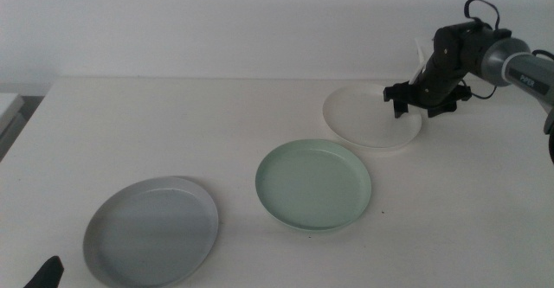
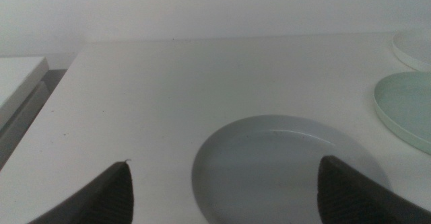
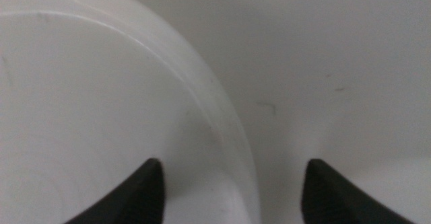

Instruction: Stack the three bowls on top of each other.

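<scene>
A: Where are the three bowls sitting on the table?

B: The grey bowl is lying at the lower left of the middle view, the mint bowl is resting just right of centre, and the white bowl is sitting at the upper right. None is touching another; all three are lying flat and apart, nothing stacked.

A: Which arm is working?

B: The right pincer is reaching in from the upper right edge of the frame and hanging over the white bowl's right rim. In the right wrist view its two dark jaws are standing wide apart, with the bowl's rim curving up between them, one jaw over the bowl's inside, the other over bare table. It is gripping nothing, and whether the jaws are touching the rim is hard to tell.

A: And the other arm?

B: The left pincer is waiting at the bottom left corner of the middle view, showing only a dark tip beside the grey bowl. Its own camera is showing the jaws spread open and empty, the grey bowl lying between them, the mint bowl at the right edge and a sliver of the white bowl at the upper right.
</scene>
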{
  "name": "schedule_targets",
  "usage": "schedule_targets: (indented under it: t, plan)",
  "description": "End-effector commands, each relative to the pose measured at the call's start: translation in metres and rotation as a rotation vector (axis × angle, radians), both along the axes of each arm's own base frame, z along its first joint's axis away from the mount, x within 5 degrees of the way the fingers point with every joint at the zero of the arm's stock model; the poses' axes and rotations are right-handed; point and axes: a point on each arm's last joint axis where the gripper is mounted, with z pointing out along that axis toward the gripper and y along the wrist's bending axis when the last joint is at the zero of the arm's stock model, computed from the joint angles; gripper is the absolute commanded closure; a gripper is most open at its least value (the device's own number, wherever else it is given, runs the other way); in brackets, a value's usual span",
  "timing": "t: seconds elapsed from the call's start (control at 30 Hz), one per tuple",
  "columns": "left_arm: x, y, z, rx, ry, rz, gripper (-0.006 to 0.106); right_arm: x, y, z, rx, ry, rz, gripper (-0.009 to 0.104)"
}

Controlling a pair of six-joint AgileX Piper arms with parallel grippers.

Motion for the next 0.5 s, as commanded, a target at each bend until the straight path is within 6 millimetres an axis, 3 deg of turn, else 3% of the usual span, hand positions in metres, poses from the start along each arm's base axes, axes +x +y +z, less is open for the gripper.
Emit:
schedule_targets:
  t: [0.0,0.1,0.3,0.4,0.47]
  plan:
    - [0.0,0.0,0.002,-0.002,-0.017,0.001,0.007,0.003,-0.004,0.002,-0.005,-0.024,-0.006,0.047]
    - [0.0,0.0,0.002,-0.002,-0.017,0.001,0.007,0.004,-0.004,-0.003,-0.005,-0.014,-0.007,0.059]
    - [0.0,0.0,0.002,-0.002,-0.017,0.001,0.007,0.004,-0.004,-0.003,-0.005,-0.015,-0.007,0.095]
    - [0.0,0.0,0.002,-0.002,-0.017,0.001,0.007,0.001,-0.005,0.013,-0.006,-0.017,-0.01,0.097]
    - [0.0,0.0,0.002,-0.002,-0.017,0.001,0.007,-0.004,-0.005,0.038,0.001,-0.037,-0.014,0.097]
